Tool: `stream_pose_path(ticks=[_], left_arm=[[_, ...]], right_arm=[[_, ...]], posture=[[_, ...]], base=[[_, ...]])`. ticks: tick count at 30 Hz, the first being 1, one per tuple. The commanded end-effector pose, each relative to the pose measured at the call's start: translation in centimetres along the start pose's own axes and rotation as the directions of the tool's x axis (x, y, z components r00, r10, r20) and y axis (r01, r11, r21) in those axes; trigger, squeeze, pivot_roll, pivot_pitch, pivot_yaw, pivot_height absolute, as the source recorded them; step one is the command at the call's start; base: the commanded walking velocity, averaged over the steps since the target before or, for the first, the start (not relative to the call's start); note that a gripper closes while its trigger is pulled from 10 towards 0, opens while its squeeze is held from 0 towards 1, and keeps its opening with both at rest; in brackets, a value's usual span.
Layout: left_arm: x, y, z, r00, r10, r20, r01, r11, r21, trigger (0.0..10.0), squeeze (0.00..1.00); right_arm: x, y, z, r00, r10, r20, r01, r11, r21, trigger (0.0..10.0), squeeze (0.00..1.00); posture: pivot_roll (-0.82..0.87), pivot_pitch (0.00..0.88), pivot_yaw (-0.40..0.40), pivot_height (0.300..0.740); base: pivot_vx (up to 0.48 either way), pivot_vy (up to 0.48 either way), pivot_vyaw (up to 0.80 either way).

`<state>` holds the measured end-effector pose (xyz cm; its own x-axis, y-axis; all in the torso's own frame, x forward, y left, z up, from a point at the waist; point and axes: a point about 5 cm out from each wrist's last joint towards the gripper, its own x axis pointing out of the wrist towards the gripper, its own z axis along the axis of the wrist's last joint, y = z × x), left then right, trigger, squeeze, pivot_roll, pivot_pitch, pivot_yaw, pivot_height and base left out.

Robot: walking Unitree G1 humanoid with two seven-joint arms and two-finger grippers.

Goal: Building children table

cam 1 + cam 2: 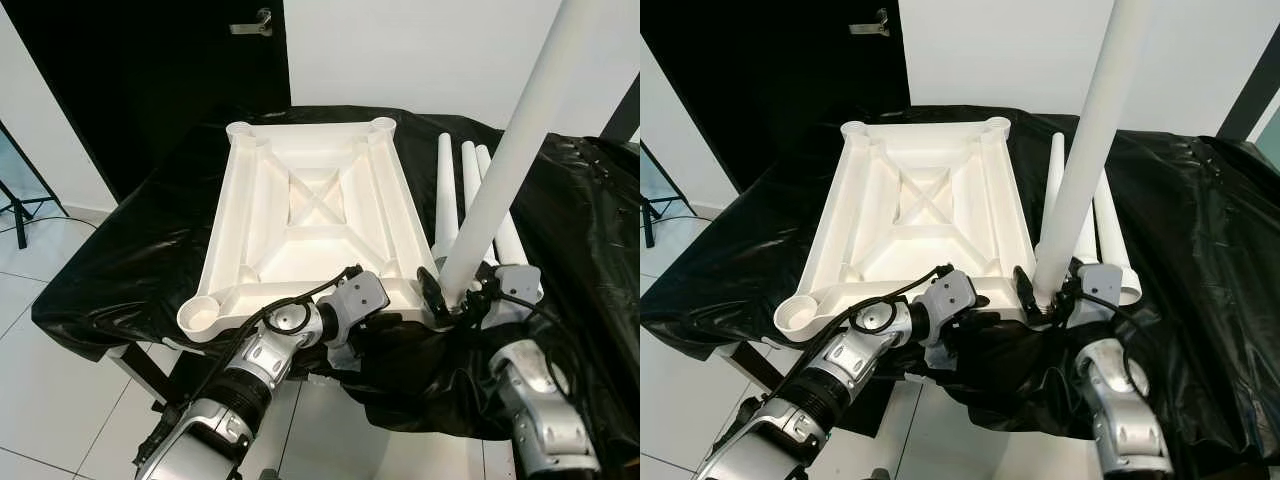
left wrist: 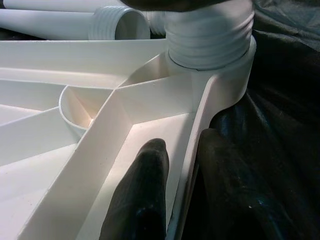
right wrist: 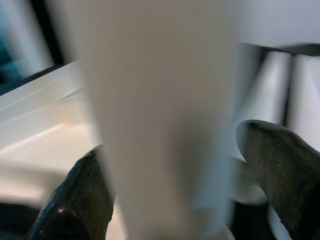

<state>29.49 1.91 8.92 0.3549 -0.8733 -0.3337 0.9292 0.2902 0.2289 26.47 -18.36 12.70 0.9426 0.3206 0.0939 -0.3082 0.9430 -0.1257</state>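
Fingers of your right gripper [image 1: 1052, 297] loosely straddle the upright white leg [image 1: 1080, 165], seating it in the tabletop's [image 1: 300, 215] near-right corner socket, while your left gripper [image 2: 182, 187] pinches the near rim, apparently steadying it on the black-draped worktop [image 1: 120, 260].
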Motion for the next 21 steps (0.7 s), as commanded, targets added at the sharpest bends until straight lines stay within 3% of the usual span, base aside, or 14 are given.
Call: stream_pose_path(ticks=[1, 2, 3, 12, 13, 20, 21], left_arm=[[0.0, -1.5, -2.6, 0.993, -0.061, -0.104, 0.055, 0.997, -0.057, 10.0, 0.0], [0.0, -1.6, -2.7, 0.993, -0.063, -0.104, 0.058, 0.997, -0.058, 10.0, 0.0], [0.1, -1.7, -2.7, 0.992, -0.066, -0.105, 0.06, 0.997, -0.058, 10.0, 0.0], [0.1, -1.8, -2.7, 0.992, -0.067, -0.106, 0.061, 0.996, -0.058, 10.0, 0.0], [0.1, -1.7, -2.8, 0.992, -0.062, -0.107, 0.056, 0.997, -0.06, 10.0, 0.0], [-0.1, -1.6, -2.8, 0.993, -0.053, -0.108, 0.047, 0.997, -0.061, 10.0, 0.0], [-0.1, -1.5, -2.8, 0.993, -0.054, -0.11, 0.047, 0.997, -0.059, 10.0, 0.0]], right_arm=[[0.1, 0.2, -0.3, 0.998, 0.066, -0.017, -0.066, 0.998, 0.012, 10.0, 0.0], [0.2, 0.2, -0.4, 0.992, 0.117, -0.037, -0.117, 0.993, 0.003, 9.4, 0.0], [0.1, 0.3, -0.7, 0.983, 0.176, -0.06, -0.176, 0.984, -0.009, 3.8, 0.0], [0.0, 0.4, -0.9, 0.974, 0.211, -0.078, -0.213, 0.977, -0.014, 3.8, 0.0], [-0.4, 0.5, -1.8, 0.964, 0.234, -0.127, -0.236, 0.972, -0.002, 0.0, 0.0], [-1.1, -0.3, -3.2, 0.987, 0.049, -0.154, -0.04, 0.997, 0.059, 0.0, 0.0], [-1.7, -0.5, -3.3, 0.99, -0.035, -0.136, 0.042, 0.998, 0.046, 0.0, 0.0]], posture=[[0.18, 0.0, -0.016, 0.74], [0.18, 0.0, -0.017, 0.74], [0.18, 0.0, -0.019, 0.74], [0.18, 0.0, -0.019, 0.74], [0.19, 0.0, -0.03, 0.74], [0.19, 0.0, -0.025, 0.74], [0.19, 0.0, -0.025, 0.74]], base=[[0.0, 0.0, 0.0], [0.0, 0.0, 0.0], [0.0, 0.0, 0.0], [0.0, 0.0, 0.0], [0.0, 0.0, 0.0], [0.0, 0.0, 0.0], [0.0, 0.0, 0.0]])
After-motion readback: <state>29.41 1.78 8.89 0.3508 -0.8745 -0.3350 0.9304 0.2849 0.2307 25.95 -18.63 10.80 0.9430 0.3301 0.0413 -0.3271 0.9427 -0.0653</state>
